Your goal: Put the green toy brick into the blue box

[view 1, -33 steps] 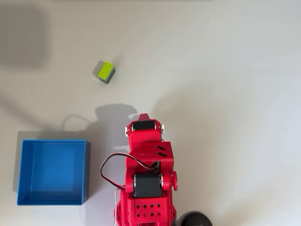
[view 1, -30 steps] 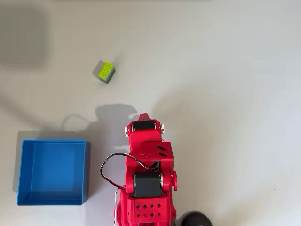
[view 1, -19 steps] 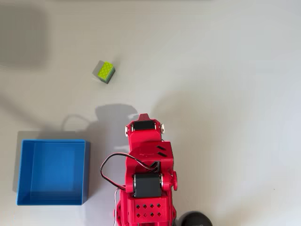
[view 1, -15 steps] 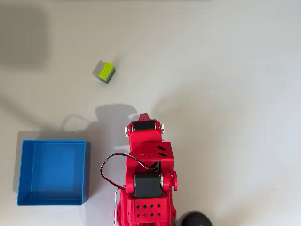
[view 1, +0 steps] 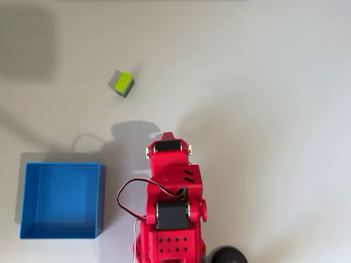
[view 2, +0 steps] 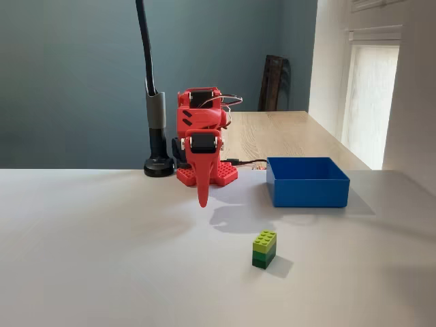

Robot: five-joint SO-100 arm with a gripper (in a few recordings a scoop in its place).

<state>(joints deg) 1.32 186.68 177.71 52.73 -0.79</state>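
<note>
The green toy brick [view 1: 123,83] stands alone on the white table, far from the arm; in the fixed view the brick [view 2: 264,248] is near the front. The blue box [view 1: 61,200] lies empty beside the arm's base, and its front wall [view 2: 306,191] shows right of the arm in the fixed view. My red arm [view 1: 171,197] is folded over its base. My gripper [view 2: 202,198] hangs pointing down above the table, fingers together with nothing between them. It is well apart from both brick and box. From overhead the wrist hides the fingertips.
A black pole on a round base [view 2: 158,165] stands next to the arm's base; the base [view 1: 226,255] shows at the bottom edge of the overhead view. A wooden tabletop [view 2: 286,133] lies behind. Open white table surrounds the brick.
</note>
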